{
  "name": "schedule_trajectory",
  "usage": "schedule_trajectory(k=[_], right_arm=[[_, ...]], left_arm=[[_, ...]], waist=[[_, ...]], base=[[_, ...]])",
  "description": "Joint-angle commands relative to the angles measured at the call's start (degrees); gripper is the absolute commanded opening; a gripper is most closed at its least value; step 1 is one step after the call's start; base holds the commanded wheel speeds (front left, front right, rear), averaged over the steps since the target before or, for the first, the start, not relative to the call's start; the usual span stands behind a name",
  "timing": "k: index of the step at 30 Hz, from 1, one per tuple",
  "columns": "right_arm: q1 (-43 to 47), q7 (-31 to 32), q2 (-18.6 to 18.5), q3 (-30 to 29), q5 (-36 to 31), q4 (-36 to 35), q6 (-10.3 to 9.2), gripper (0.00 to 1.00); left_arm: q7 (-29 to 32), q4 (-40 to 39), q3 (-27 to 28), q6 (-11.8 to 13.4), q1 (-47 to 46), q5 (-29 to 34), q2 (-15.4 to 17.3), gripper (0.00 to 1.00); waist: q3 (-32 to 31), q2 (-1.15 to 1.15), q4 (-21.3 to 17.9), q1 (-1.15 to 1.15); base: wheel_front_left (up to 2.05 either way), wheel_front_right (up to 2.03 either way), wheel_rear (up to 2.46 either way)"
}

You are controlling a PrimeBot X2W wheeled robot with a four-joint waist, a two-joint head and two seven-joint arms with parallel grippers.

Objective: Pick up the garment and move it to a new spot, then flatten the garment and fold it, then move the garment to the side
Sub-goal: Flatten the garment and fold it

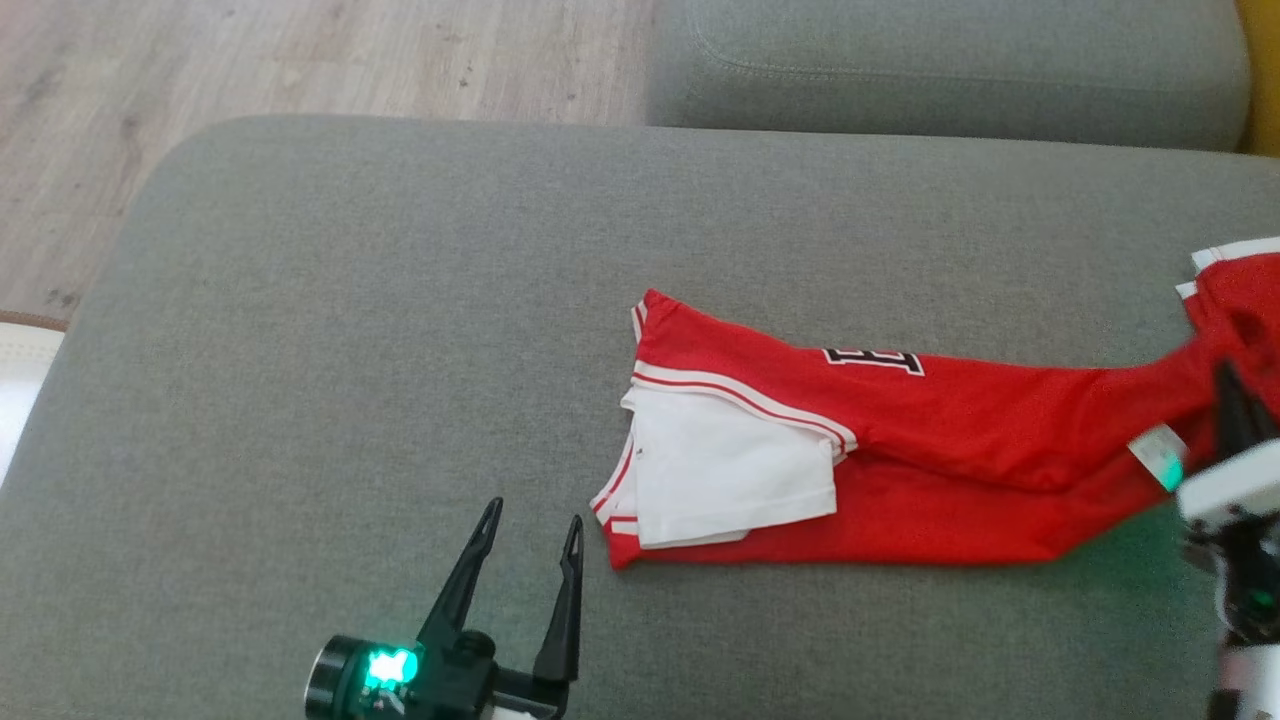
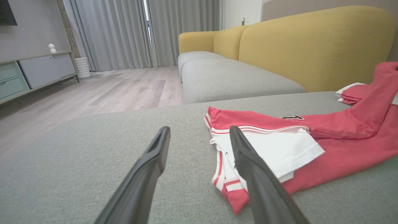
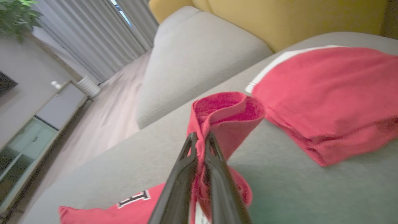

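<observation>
The garment point(image 1: 950, 450), a red jersey with white trim, looks light, thin and floppy; I'd expect it to sag and slide on itself, so a pinch through a hem or corner seems safest. It lies stretched across the grey sofa cushion point(image 1: 350, 350). Its striped end with the white lining point(image 1: 730, 480) sits just beyond and to the right of the left fingers point(image 1: 568, 590), which are spread wide and hold nothing. The other end is raised off the cushion, clamped between the right fingers point(image 3: 182, 169), which are closed tight on a fold of cloth. I count two red pieces: this one and a second red piece point(image 3: 326, 99) lying past the right fingers.
</observation>
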Motion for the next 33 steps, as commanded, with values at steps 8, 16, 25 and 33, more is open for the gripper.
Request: schedule_trajectory(k=[8,16,25,33], right_arm=[[-1.84,0.37,0.29,16.83,9.43,-7.53,-0.04,0.0],[-4.5,-3.32,0.31,32.58,15.06,-1.79,-0.04,0.0],[-11.47,-8.55,0.32,47.06,20.69,8.35,-0.04,0.0],[-13.88,-11.18,0.32,54.73,24.03,14.55,-0.04,0.09]], left_arm=[[-0.54,-0.52,2.16,-1.35,-1.28,1.24,-1.48,1.0],[-0.55,0.08,2.22,-2.62,-1.78,1.82,-2.44,1.0],[-0.55,0.82,1.75,-3.93,-2.5,2.37,-3.68,1.0],[-0.55,1.1,2.75,-4.21,-2.38,2.51,-4.1,1.0]], waist=[[-0.69,0.0,2.47,0.0],[0.23,0.0,6.64,0.0],[1.11,0.0,10.05,0.0],[1.37,0.0,10.46,0.0]], base=[[0.0,0.0,0.0],[0.0,0.0,0.0],[0.0,0.0,0.0],[0.0,0.0,0.0]])
